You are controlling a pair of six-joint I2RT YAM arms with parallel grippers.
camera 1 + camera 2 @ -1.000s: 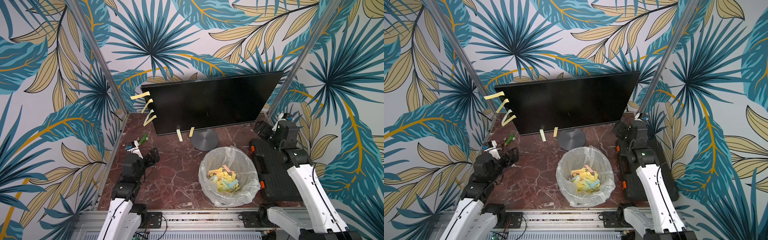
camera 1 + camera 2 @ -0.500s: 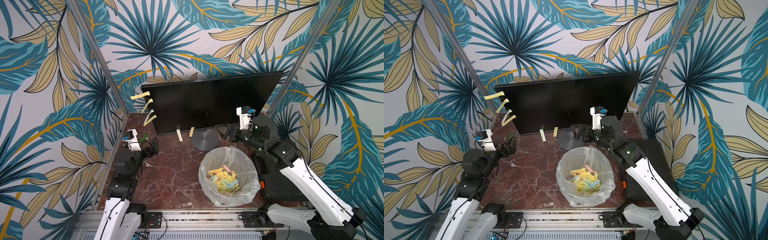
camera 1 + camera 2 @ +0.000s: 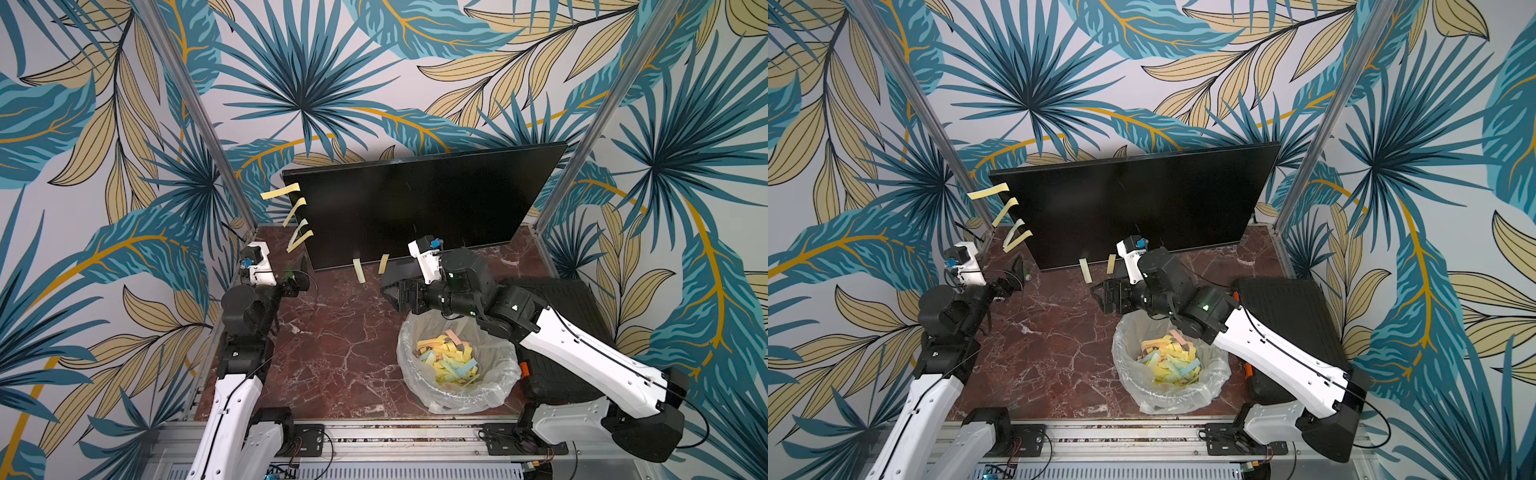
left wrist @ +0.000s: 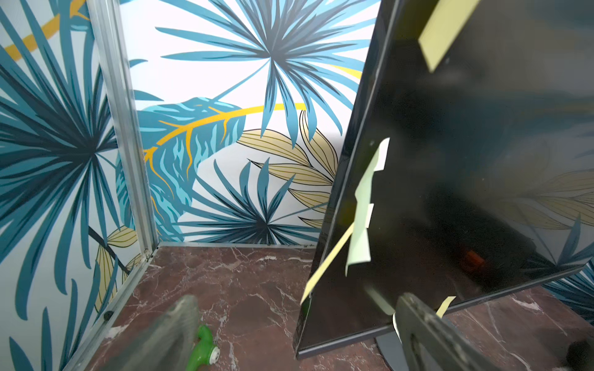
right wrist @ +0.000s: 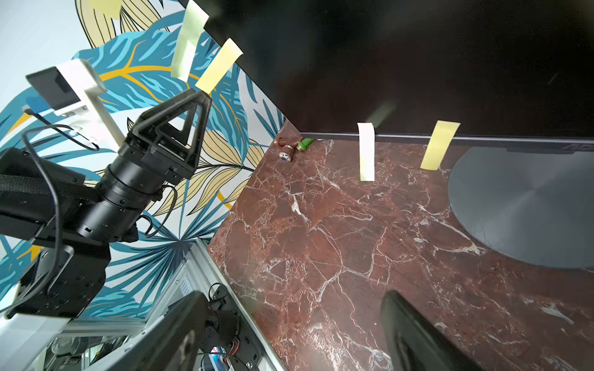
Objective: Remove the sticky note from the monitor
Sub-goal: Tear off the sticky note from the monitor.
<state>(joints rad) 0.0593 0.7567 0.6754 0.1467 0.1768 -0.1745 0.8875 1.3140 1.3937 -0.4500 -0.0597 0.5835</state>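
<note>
Two notes [image 3: 358, 271] hang from the monitor's [image 3: 415, 208] bottom edge, and more stick off its left edge. They look like light, limp paper, likely stuck by one end only, so pinch a free flap and peel. Left gripper [image 3: 299, 274] and right gripper [image 3: 388, 291] both gape, empty.
</note>
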